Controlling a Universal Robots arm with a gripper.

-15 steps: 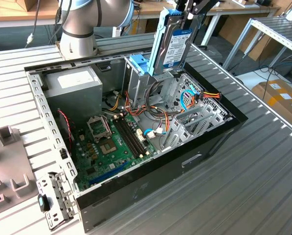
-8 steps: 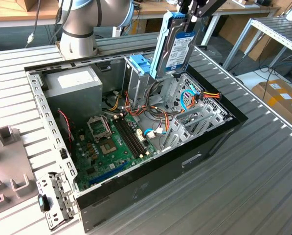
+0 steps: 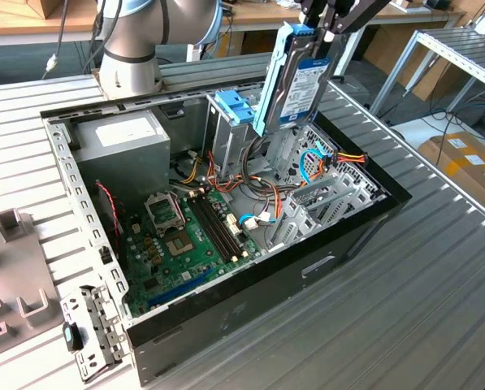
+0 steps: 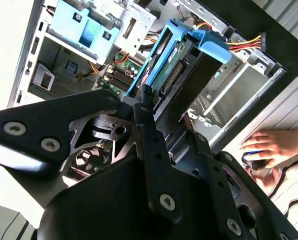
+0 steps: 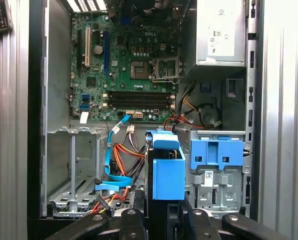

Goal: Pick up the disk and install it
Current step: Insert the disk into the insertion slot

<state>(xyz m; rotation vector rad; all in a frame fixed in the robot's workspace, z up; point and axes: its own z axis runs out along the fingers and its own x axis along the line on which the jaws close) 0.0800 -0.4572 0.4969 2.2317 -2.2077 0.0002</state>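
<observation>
The disk (image 3: 305, 81), a silver-grey drive with a white label headed by a blue band, hangs on edge above the open computer case (image 3: 266, 276), set in a light-blue bracket (image 3: 281, 61). My gripper (image 3: 325, 31) is shut on its upper end. In the second wrist view the black fingers (image 4: 148, 107) clamp the disk (image 4: 169, 67) over the metal drive bay (image 4: 238, 95). The first wrist view looks straight down: the bracket (image 5: 166, 172) sits between the fingers (image 5: 131, 217), beside the empty bay (image 5: 74, 170).
Inside the case lie the green motherboard (image 3: 185, 236), a grey power supply box (image 3: 124, 138), another light-blue bracket (image 3: 234, 106) and loose cables (image 3: 323, 158). The arm's base (image 3: 132, 49) stands behind the case. A person's hand (image 4: 268, 145) rests beside the case.
</observation>
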